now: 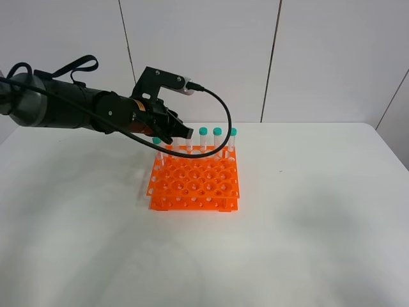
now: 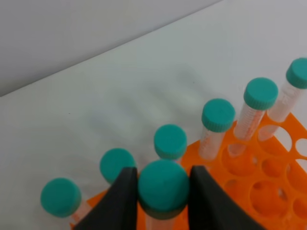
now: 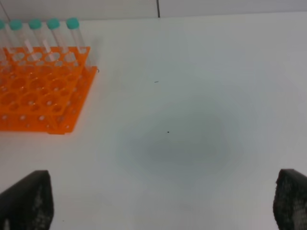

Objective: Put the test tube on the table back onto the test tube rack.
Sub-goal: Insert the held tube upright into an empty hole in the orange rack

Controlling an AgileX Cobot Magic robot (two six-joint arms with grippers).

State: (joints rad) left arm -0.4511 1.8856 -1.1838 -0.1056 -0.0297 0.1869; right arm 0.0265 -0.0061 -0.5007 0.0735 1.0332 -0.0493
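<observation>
The left gripper (image 2: 163, 191) is clamped on the test tube (image 2: 163, 188), its cap between the fingers, over the test tube rack's (image 1: 195, 181) back row. The right gripper (image 3: 163, 201) is spread wide.

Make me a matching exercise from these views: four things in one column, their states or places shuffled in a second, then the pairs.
1. left tool
2. right tool
3. test tube
4. test tube rack

A. orange, standing on the white table
B. open, over bare table
C. gripped by its teal cap
D. shut on a tube above the rack's back row

Pairs: 1-D, 2-B, 3-C, 4-A
</observation>
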